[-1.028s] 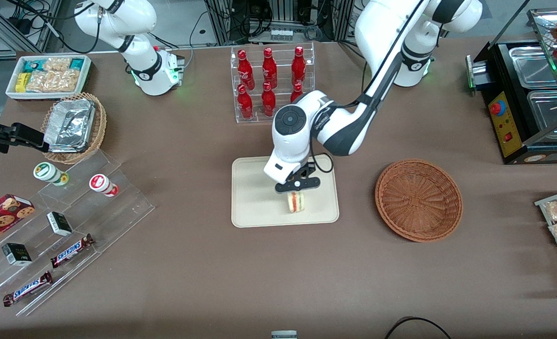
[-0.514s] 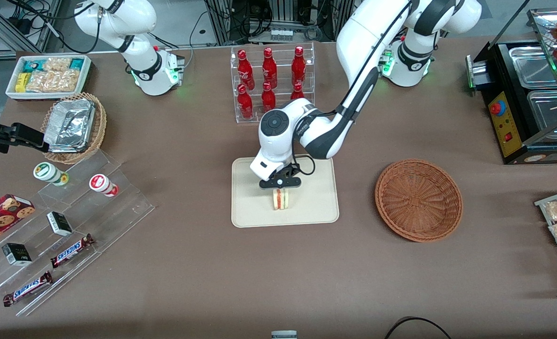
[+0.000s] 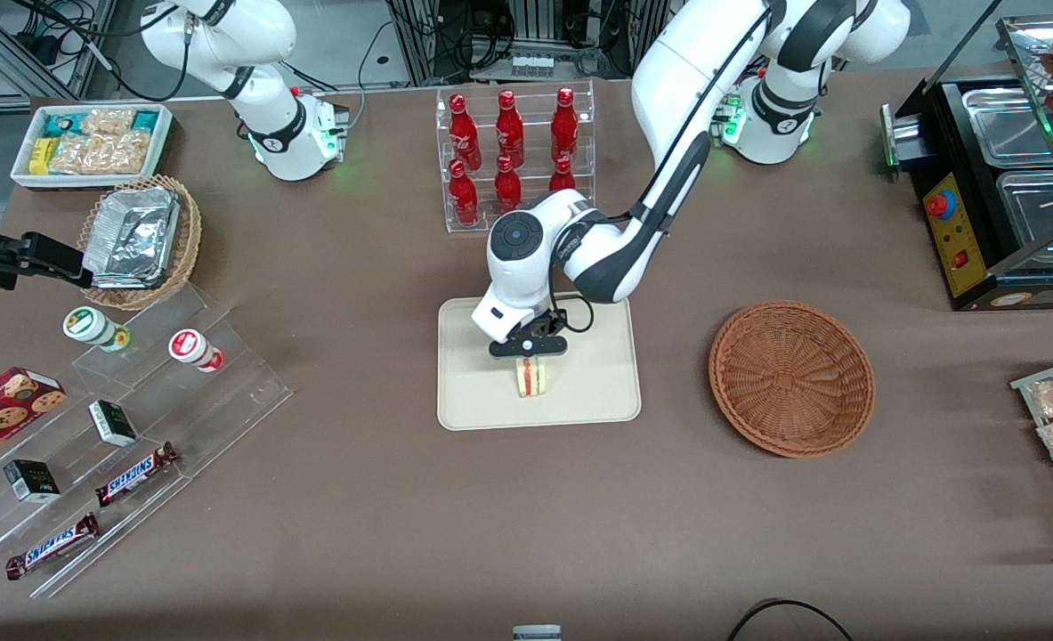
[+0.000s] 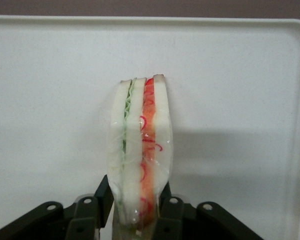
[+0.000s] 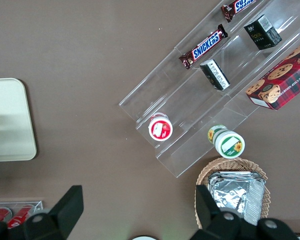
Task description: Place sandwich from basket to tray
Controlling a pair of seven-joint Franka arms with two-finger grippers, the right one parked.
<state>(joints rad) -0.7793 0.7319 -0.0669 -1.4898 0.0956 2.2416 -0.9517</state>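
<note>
The sandwich (image 3: 532, 377) is a wedge of pale bread with red and green layers in clear wrap. It stands on edge over the middle of the cream tray (image 3: 473, 392), its tip pointing away from the wrist. My gripper (image 3: 529, 349) is opening around it from above, with the black fingers (image 4: 104, 197) beside both bread faces of the sandwich (image 4: 140, 145). The tray (image 4: 50, 100) fills the left wrist view under the sandwich. I cannot tell whether the sandwich touches the tray. The reddish-brown basket (image 3: 791, 378) sits empty beside the tray, toward the working arm's end.
A clear rack of red bottles (image 3: 513, 160) stands just past the tray, farther from the front camera. A stepped clear display with candy bars and cups (image 3: 125, 427), a foil-tray basket (image 3: 139, 240) and a white snack bin (image 3: 94, 142) lie toward the parked arm's end. A black warmer (image 3: 998, 196) stands at the working arm's end.
Over the last second the gripper lowered the sandwich toward the tray, shifting slightly toward the parked arm's end. In the last half second it has barely moved.
</note>
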